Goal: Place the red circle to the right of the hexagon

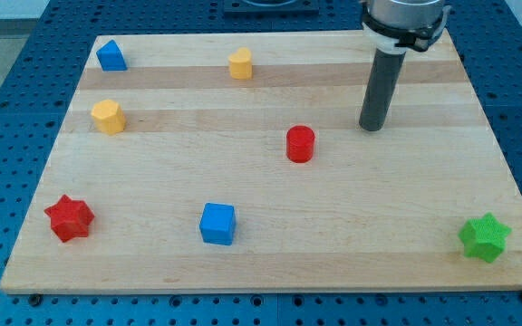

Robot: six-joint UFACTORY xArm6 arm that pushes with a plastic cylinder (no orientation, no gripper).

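We carry no fingers, so no finger state applies; my tip (372, 128) rests on the table (406, 208), near the red circle (301, 144) at its upper right, not touching; the yellow hexagon (108, 117) lies well apart toward the view's left; from this side, we judge, a push drives the circle leftward toward it.
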